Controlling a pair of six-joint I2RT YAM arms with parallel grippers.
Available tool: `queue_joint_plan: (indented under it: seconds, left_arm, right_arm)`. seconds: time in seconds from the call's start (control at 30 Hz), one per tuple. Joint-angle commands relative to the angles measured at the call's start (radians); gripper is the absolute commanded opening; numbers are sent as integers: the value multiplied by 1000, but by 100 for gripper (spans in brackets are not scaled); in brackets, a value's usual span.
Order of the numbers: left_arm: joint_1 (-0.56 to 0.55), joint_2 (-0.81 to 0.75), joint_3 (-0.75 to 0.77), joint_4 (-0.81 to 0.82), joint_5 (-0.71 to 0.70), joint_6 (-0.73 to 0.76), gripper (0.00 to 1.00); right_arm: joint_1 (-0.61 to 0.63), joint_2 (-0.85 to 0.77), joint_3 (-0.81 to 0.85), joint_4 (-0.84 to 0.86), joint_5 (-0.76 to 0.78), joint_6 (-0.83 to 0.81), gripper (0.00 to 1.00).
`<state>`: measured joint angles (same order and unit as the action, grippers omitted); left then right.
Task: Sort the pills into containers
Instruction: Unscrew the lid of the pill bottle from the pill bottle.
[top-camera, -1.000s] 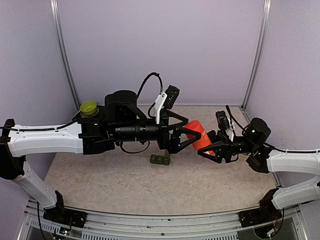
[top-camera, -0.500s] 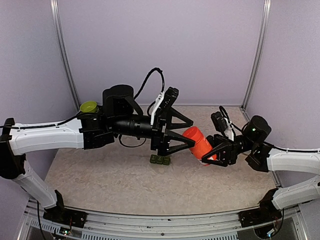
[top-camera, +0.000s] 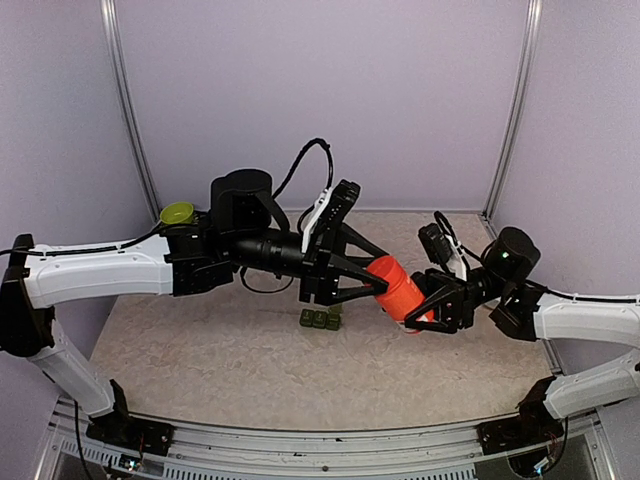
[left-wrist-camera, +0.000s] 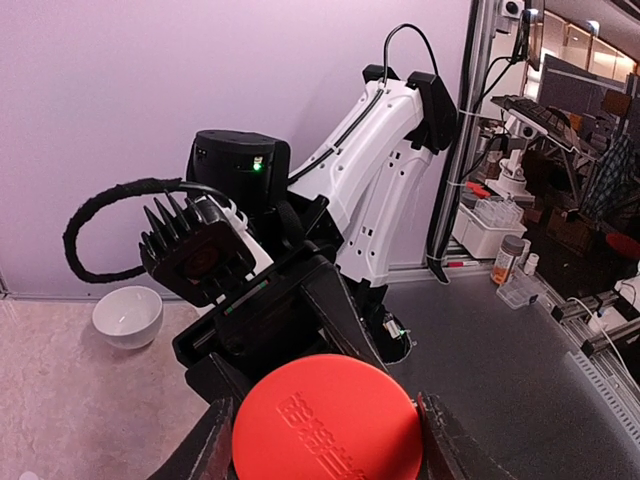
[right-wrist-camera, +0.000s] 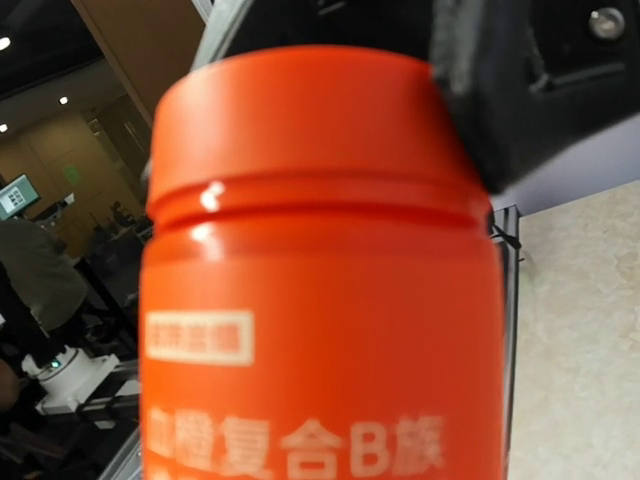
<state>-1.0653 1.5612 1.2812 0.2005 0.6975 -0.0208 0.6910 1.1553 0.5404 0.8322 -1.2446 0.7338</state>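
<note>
Orange bottle (right-wrist-camera: 320, 330): glossy smooth plastic, highlights along its shoulder groove; its cap (left-wrist-camera: 325, 425) matt with embossed lettering. Containers (top-camera: 319, 319): dark green plastic. Counter (top-camera: 200, 360): matt, mottled stone-look surface. Bowl (left-wrist-camera: 128, 316): smooth glossy white.

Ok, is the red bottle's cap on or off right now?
On. The cap sits seated on the red bottle, held by the right gripper. The left gripper flanks the cap, grip unclear.

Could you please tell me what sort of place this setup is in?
Probably a robotics lab test cell: pale purple panels and aluminium posts enclose a mottled tabletop, and cluttered workbenches show beyond in the left wrist view.
</note>
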Motion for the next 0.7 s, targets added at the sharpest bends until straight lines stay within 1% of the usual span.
queue_joint_plan:
  seconds: [0.0,0.07,0.17,0.27,0.37,0.43,0.57,0.6,0.67]
  left_arm:
    - [2,4,-1,57,-23,-53,45]
    - [2,9,2,51,-81,-96,41]
    - [3,30,25,10,-198,-197,41]
    - [0,51,33,-5,-262,-304,44]
    - [-10,50,24,-3,-311,-391,44]
    - [-21,42,20,-8,-370,-429,44]
    - [-44,29,25,-17,-424,-477,45]
    - [-49,26,29,-21,-428,-478,47]
    - [-58,15,33,-24,-433,-472,55]
  right_arm:
    - [13,-23,66,-218,85,-189,8]
    - [13,-45,95,-353,160,-308,6]
    - [13,-83,108,-473,330,-416,6]
    - [13,-121,109,-527,486,-467,7]
    - [14,-163,99,-556,621,-506,7]
    - [15,-190,94,-577,695,-530,6]
    - [16,-225,94,-614,819,-557,5]
    - [16,-228,98,-626,836,-563,5]
    - [16,-230,102,-636,831,-569,5]
